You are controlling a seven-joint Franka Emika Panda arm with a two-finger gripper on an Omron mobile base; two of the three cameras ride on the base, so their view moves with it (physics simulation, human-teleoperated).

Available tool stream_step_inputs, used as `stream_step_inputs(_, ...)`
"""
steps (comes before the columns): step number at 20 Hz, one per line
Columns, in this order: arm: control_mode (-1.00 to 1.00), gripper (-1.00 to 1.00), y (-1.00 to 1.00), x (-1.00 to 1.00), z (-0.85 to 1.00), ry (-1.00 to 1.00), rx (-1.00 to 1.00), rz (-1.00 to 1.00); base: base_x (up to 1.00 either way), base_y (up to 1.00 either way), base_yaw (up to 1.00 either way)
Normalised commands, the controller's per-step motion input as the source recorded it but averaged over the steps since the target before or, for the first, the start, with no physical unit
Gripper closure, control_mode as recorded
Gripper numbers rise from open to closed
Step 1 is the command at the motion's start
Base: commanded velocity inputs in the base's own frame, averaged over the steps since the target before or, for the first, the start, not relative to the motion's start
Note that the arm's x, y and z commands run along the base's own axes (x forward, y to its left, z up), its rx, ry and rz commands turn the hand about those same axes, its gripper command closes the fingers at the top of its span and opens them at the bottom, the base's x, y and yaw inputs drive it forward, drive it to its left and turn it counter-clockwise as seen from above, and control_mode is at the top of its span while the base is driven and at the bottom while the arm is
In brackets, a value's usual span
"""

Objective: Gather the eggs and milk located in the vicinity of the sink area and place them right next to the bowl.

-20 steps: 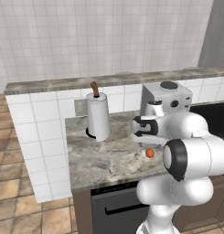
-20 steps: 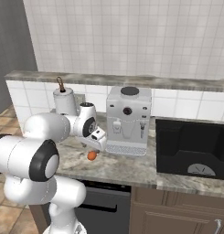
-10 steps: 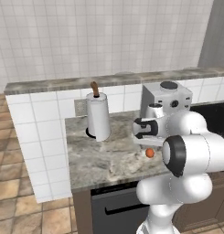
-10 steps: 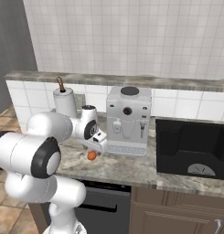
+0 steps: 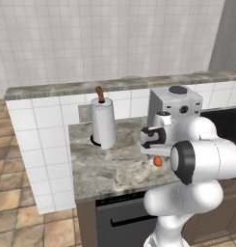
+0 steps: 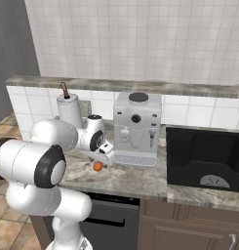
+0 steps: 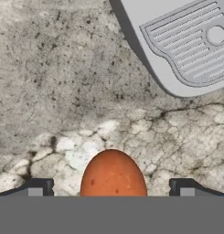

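Hand view: hand (image 7: 111, 185) spread wide, straddling egg (image 7: 113, 176), untouched.

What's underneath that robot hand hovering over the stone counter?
A small orange-brown egg lies on the mottled grey stone counter, between the open gripper and its two dark fingertips. The egg's near end is cut off from sight.

Wall: pale square tiles (image 5: 114, 43) are covering the back wall — a darker grey panel (image 5: 228, 36) is standing at one end.
Ledge: a mottled stone ledge (image 6: 189, 89) is running above a white-tiled splashback.
Counter: a grey marbled worktop (image 5: 110, 166) is sitting over dark cabinet fronts (image 6: 189, 227).
Floor: brown tiles (image 5: 23, 212) are lying alongside — evenly lit.
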Motion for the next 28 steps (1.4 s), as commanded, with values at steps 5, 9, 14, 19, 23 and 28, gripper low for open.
stream_step_inputs(5, -1.0, -1.0, 0.0, 0.0, -0.17, 0.05, 0.0, -0.01, 0.0, 0.0, 0.0)
stream_step_inputs(9, -1.0, -1.0, 0.0, 0.0, -0.21, 0.06, 0.0, 0.0, 0.0, 0.0, 0.0)
stream_step_inputs(14, -1.0, 1.0, 0.0, 0.0, -0.16, 0.03, 0.0, 0.0, 0.0, 0.0, 0.0)
stream_step_inputs(19, -1.0, 1.0, 0.0, 0.0, 0.0, 0.0, 0.0, 0.0, 0.0, 0.0, 0.0)
stream_step_inputs(23, -1.0, 1.0, 0.0, 0.0, 0.0, 0.0, 0.0, 0.0, 0.0, 0.0, 0.0)
stream_step_inputs(28, -1.0, 1.0, 0.0, -0.67, 0.59, -0.03, 0.04, 0.04, 0.0, 0.0, 0.0)
